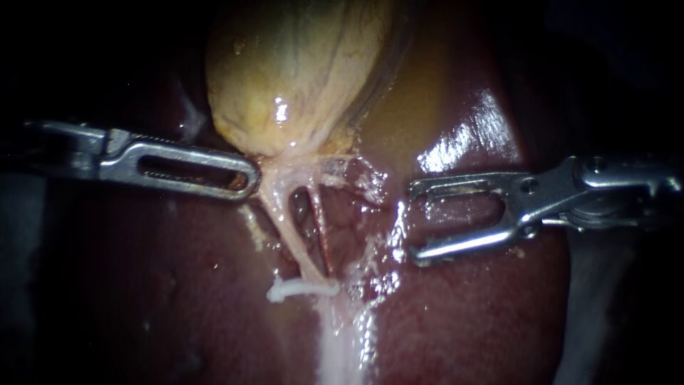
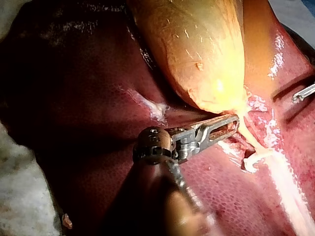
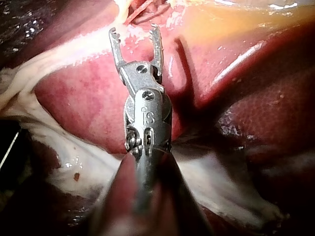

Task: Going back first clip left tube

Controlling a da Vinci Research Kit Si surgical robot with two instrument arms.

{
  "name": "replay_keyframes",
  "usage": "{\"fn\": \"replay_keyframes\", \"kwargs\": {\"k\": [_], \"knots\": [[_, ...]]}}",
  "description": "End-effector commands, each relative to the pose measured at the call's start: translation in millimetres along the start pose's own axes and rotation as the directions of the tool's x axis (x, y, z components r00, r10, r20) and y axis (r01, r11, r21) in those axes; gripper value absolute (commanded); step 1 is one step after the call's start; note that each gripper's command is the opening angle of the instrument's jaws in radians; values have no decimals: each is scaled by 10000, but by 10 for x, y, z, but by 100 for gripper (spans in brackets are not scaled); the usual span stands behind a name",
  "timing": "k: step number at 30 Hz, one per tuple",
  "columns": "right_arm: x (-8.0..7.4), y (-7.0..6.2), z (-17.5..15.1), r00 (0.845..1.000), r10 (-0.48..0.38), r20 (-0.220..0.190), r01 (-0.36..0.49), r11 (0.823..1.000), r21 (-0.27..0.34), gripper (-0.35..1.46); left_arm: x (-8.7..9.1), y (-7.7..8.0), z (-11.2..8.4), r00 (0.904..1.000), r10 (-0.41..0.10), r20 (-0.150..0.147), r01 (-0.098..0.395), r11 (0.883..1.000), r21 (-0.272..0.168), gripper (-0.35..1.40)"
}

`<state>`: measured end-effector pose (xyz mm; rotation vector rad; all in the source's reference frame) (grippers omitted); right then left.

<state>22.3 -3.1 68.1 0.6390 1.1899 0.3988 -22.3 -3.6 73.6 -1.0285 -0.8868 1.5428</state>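
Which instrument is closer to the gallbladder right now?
Left. My left instrument lies right beside the gallbladder, at its lower end; my right instrument sits apart, across the tubes, over the liver.

The yellowish gallbladder (image 1: pixel 299 71) fills the upper centre of the endoscope view. The dark red liver (image 1: pixel 142 285) lies beneath it and spreads across the lower frame, with wet glints right of centre. A thin reddish tube (image 1: pixel 320 228) runs down the middle. From its lower end, a pale whitish streak (image 1: pixel 338 349) runs to the bottom edge. In the left wrist view, pale cloth (image 2: pixel 19 196) borders the liver.
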Motion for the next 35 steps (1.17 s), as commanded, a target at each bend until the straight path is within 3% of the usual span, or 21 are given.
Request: {"fn": "replay_keyframes", "kwargs": {"k": [1, 15, 25, 35], "knots": [[0, 0, 0, 10000, 1, 1, -1, 10000, 0, 50, 0, -1, 2, 10000, 12, -13, -12, 10000, 27, -35], [0, 0, 0, 10000, -1, 2, 1, 10000, 0, 50, -5, -22, 42, 9999, 114, 42, -115, 9999, 71, -35], [0, -1, 0, 10000, -1, 2, 1, 10000, -2, 50, -10, -28, 57, 9997, 161, 159, -162, 9998, 91, -35], [0, 0, 0, 10000, 1, 1, -1, 10000, -5, 50, -10, -30, 57, 9998, 115, 189, -116, 9999, 67, -35]]}}
